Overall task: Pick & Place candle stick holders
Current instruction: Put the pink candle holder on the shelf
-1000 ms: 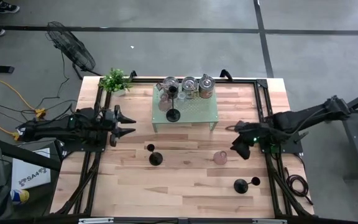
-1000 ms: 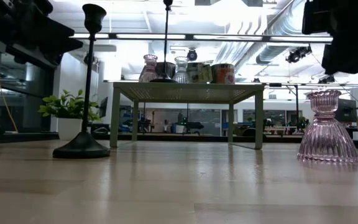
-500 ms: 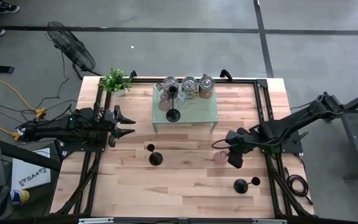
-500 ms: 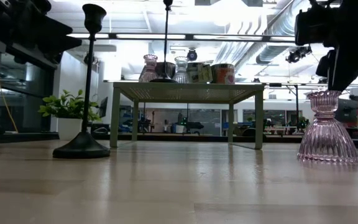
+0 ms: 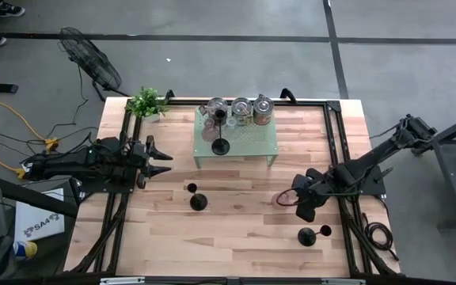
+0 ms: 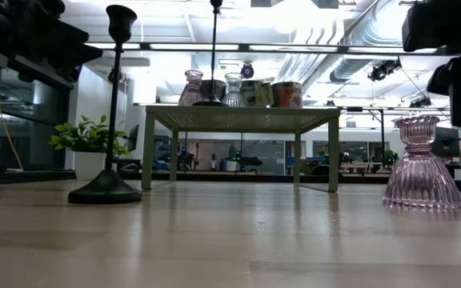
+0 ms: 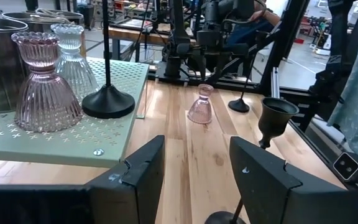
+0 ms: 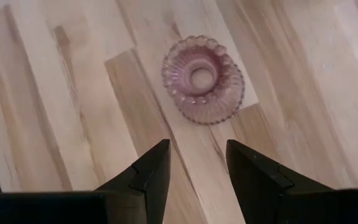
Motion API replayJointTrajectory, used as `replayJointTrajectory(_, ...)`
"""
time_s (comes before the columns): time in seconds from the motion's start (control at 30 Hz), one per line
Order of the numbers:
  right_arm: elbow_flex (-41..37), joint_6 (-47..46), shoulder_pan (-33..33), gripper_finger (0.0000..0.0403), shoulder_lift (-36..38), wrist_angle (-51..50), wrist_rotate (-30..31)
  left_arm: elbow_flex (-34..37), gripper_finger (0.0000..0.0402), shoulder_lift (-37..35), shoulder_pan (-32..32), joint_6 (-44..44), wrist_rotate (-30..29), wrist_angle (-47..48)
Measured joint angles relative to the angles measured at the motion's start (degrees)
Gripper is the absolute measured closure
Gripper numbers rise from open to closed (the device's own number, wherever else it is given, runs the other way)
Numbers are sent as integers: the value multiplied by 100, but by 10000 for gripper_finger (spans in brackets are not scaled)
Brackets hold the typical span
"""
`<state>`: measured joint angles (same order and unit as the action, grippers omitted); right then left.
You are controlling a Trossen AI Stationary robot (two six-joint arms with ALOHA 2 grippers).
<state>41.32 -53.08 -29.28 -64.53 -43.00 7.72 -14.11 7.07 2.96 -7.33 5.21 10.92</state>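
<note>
Three black candle stick holders show in the high view: one (image 5: 221,145) on the green perforated stand (image 5: 248,141), one (image 5: 197,200) on the wooden table left of centre, one (image 5: 307,235) near the front right. A pink ribbed glass holder (image 5: 282,199) stands on its wide base on the table. My right gripper (image 5: 301,206) hangs open just beside and above it, tipped steeply down. The right wrist view shows the pink holder (image 8: 202,79) ahead of my right gripper (image 8: 197,168), apart from it. My left gripper (image 5: 163,161) waits open and level at the table's left.
On the stand's far side are metal tins (image 5: 261,109) and glass holders (image 7: 45,87). A potted plant (image 5: 146,101) sits at the far left corner. Black frame rails (image 5: 332,134) run along the table's sides. Bare wood lies between the stand and the near edge.
My right gripper has come in from the table's right side toward the near edge and downward, tipping more steeply, and now hangs beside the pink glass holder. Its fingers have kept the same gap. Nothing on the table has moved.
</note>
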Motion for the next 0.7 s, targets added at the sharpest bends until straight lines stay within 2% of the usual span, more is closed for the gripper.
replayJointTrajectory(0.13,0,-241,-203,255,0,-42,138,0,224,0,0,-20,-2,-1)
replayJointTrajectory(0.37,0,-83,-409,241,-266,-38,297,0,224,0,0,-42,-2,-3)
replayJointTrajectory(0.53,-2,-118,-493,188,-746,154,313,0,224,2,0,-43,-3,-5)
replayJointTrajectory(0.7,-2,-24,-534,124,-1179,630,760,0,224,2,0,-48,-4,-5)
